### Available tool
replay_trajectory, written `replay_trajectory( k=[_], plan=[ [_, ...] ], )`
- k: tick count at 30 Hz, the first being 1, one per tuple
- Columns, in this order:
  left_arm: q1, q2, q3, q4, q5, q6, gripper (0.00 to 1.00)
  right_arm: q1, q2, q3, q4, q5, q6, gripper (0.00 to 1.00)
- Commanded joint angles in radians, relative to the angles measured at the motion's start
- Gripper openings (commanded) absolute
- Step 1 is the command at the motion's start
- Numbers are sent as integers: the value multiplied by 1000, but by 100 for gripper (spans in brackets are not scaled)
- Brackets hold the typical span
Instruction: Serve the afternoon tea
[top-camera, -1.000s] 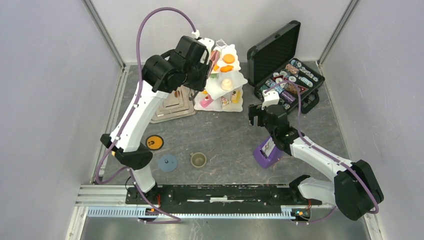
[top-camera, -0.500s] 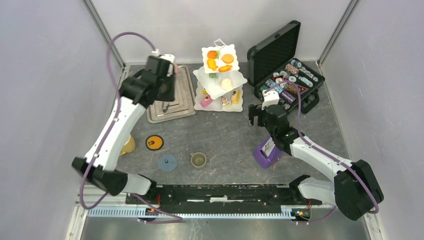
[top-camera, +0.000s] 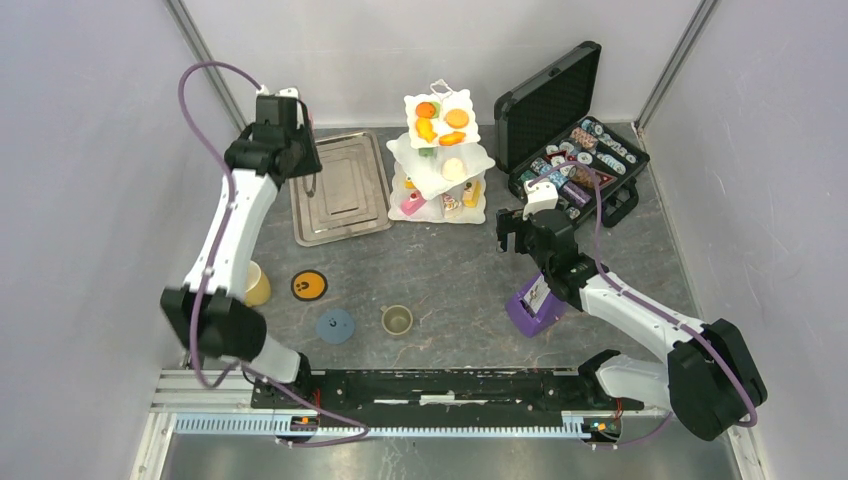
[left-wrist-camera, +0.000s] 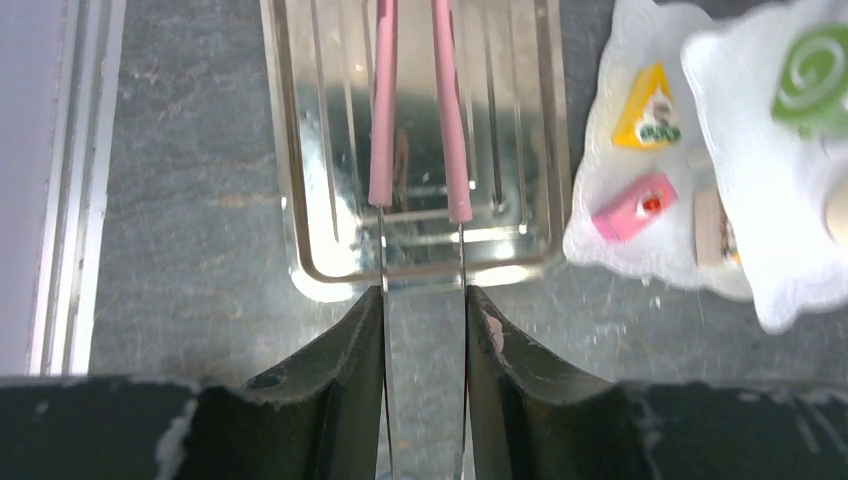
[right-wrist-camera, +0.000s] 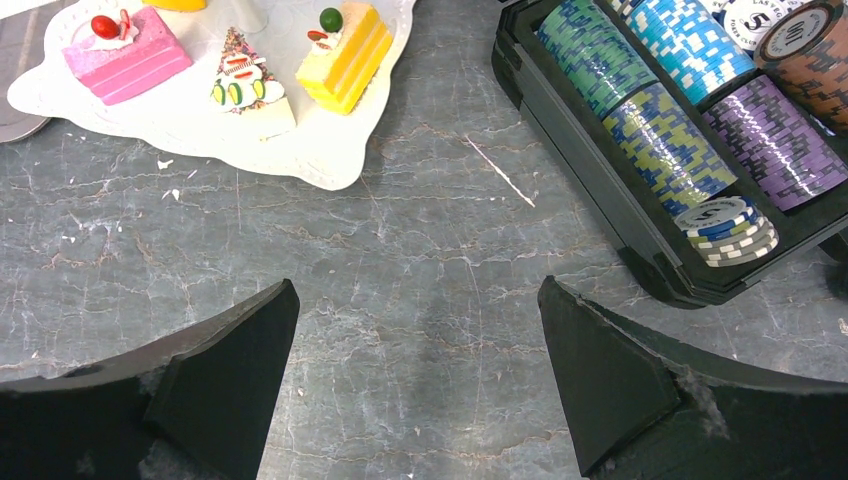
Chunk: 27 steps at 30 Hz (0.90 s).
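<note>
The white three-tier stand (top-camera: 470, 159) stands at the back centre with orange pastries on top and pink and cream ones lower down. My left gripper (top-camera: 303, 168) hovers over the steel tray (top-camera: 340, 190), shut on metal tongs with pink tips (left-wrist-camera: 383, 120); the gripper (left-wrist-camera: 424, 295) shows the tongs pointing over the tray (left-wrist-camera: 520, 150), with the stand's lower tier (left-wrist-camera: 640, 262) to the right. My right gripper (top-camera: 515, 232) is open and empty above bare table (right-wrist-camera: 418, 290), near the stand's edge (right-wrist-camera: 300, 150). The yellow mug (top-camera: 256, 285), olive cup (top-camera: 397, 320) and two coasters (top-camera: 309, 285) sit front left.
The open black case of poker chips (top-camera: 575, 150) stands back right, and its corner is close to my right fingers (right-wrist-camera: 640, 240). A purple card holder (top-camera: 533, 305) stands under my right forearm. Grey walls close in left, right and back.
My left arm has swung left from the stand's top tier to over the steel tray, carrying the tongs. The right arm has not moved.
</note>
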Motion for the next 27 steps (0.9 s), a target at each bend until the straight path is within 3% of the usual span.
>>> replay_trajectory(
  k=[1,7,11,27],
  plan=[
    [86,230,192,15,95,-48,25,3,-5,29,25,-13,5,98],
    [144,657,612,-172,133,5,25,3,1,29,27,-13,4,98],
    [144,832,828,-222,140,36,25,3,18,33,23,-6,-2,98],
    [218,956,908,-193,136,173,32,3,70,41,23,-1,-4,98]
  ],
)
